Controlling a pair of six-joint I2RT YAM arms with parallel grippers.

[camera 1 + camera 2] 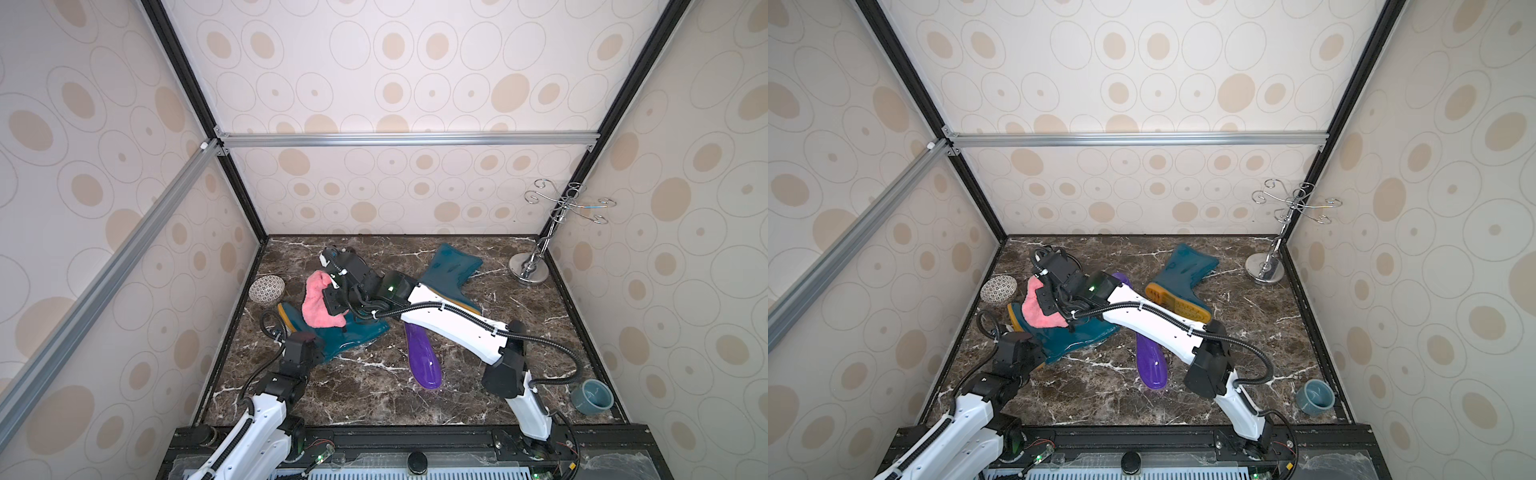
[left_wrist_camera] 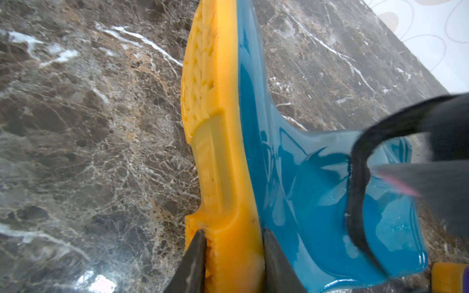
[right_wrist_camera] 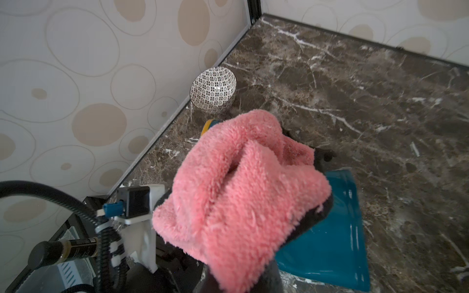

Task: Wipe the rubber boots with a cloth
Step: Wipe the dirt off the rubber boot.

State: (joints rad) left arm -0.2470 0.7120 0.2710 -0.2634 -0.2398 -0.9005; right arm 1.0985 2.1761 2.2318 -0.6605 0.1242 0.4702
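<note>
Marble tabletop (image 1: 374, 399), left claw (image 2: 233, 236) tight on teal boot (image 2: 304, 177), right claw (image 3: 312, 185) tight on cloth (image 3: 241, 190)

We see a dark brown marble tabletop (image 1: 374, 395) veined with white, closed in by pale walls (image 1: 395, 83) printed with beige ovals and rings. An aluminium rail (image 1: 407, 139) crosses the back wall. Near the left wall sits a black-and-white patterned bowl (image 1: 267, 289). In the far right corner stands a chrome hook stand (image 1: 528, 270) on a round base. A blue-grey cup (image 1: 592, 397) rests in the near right corner.
</note>
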